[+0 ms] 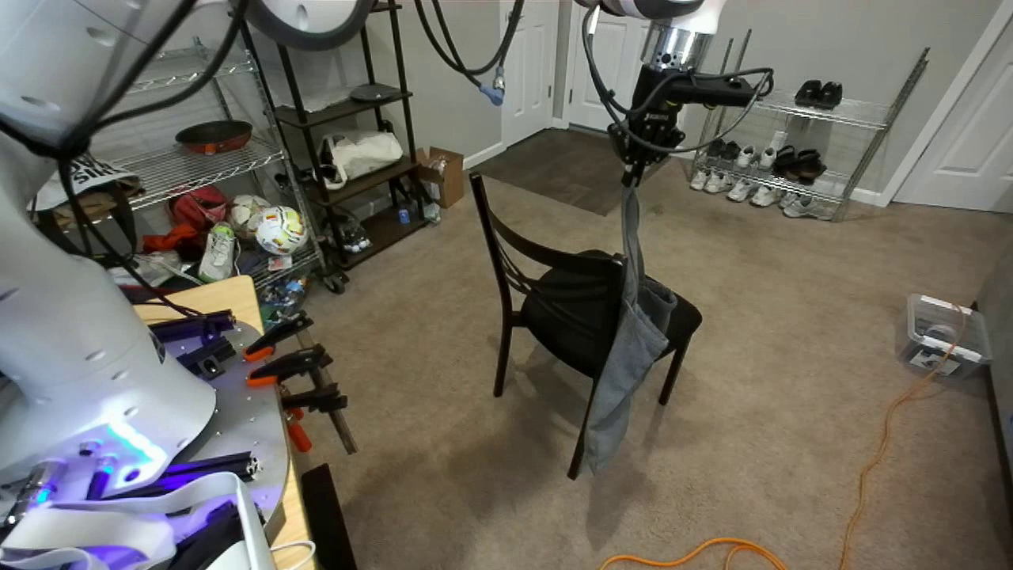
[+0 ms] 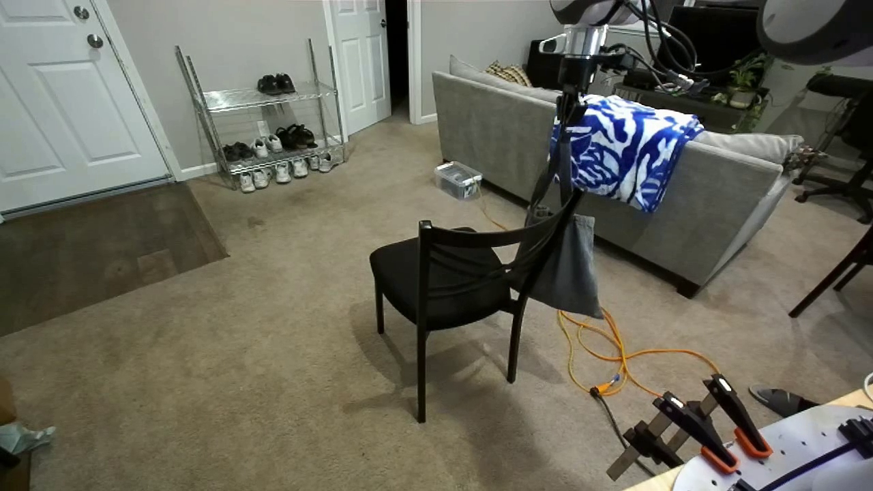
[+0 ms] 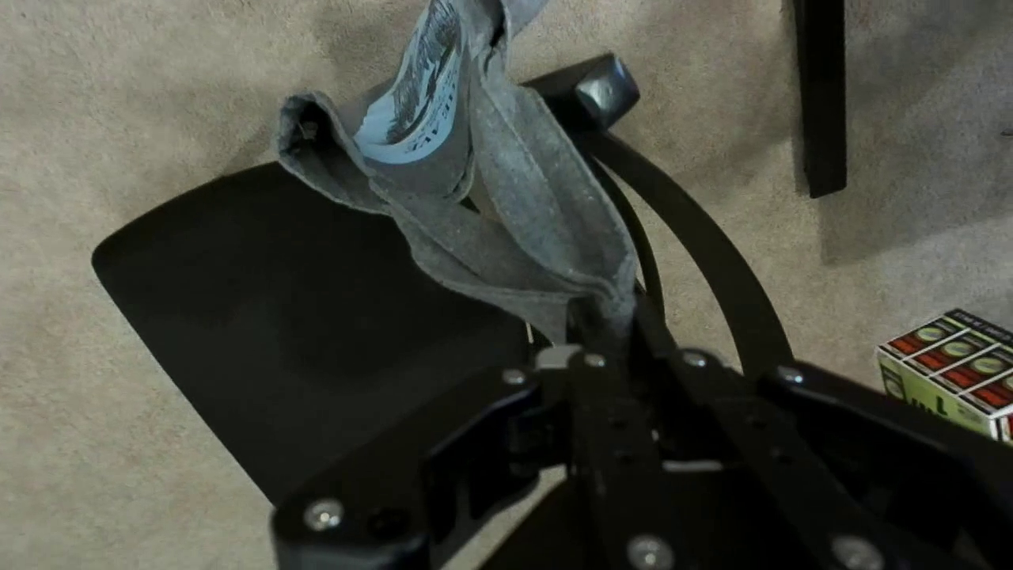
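Gray cloth bag: suspended from the gripper, beside one rear post of the black chair; its body hangs lower than the chair's top rail.
Straps: gathered at the top between the fingertips and running down from there to the bag in both exterior views.
Gripper: pointing downward above the chair, fingers pressed together and pinching the straps.
Bag print: pale patch with a dark figure and lettering; partly hidden by a fold, wording not legible in full.
Contact with chair: bag overlaps post and seat in the views; whether it touches either cannot be determined.
Chair: upright on the beige carpet, slatted backrest, dark seat.
Printed box: at the right of the wrist view, well apart from the bag, partly cut off by the picture's edge.
Orange cord: loosely looped on the carpet in both exterior views.
Sofa: gray, beyond the chair in an exterior view; blue-and-white blanket draped over its back.
Clear bin: on the carpet, near the sofa.
Shoe rack: against the wall, shoes on both shelves.
Clamps: at the tabletop edge, beside the robot's base.
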Motion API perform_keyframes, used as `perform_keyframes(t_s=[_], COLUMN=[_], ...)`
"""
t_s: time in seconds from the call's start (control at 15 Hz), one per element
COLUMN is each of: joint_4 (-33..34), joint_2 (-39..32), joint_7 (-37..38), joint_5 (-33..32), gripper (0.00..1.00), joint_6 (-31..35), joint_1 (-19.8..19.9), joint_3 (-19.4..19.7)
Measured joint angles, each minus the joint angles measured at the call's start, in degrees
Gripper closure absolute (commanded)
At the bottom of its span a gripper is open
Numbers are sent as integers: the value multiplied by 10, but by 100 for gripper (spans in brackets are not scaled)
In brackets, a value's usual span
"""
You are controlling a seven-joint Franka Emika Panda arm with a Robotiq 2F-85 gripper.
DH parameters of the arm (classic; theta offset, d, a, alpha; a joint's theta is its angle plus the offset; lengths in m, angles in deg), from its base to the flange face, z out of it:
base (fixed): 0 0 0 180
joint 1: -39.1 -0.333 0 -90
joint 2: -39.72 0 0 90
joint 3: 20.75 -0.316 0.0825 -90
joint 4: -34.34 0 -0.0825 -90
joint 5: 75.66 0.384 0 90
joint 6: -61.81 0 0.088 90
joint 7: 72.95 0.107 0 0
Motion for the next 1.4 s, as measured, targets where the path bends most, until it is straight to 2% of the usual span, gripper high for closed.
perform_keyframes(t_s=[0.2,0.33,0.93,1.4], joint_4=[2,4,3,3], joint_2=[2,2,0,0], joint_7=[-11,-11,-10,-10], joint_5=[-1,-1,13,13], gripper=[97,97,97,97], joint_6=[1,1,1,1], joint_1=[-16,-13,74,68], joint_3=[-1,0,15,8])
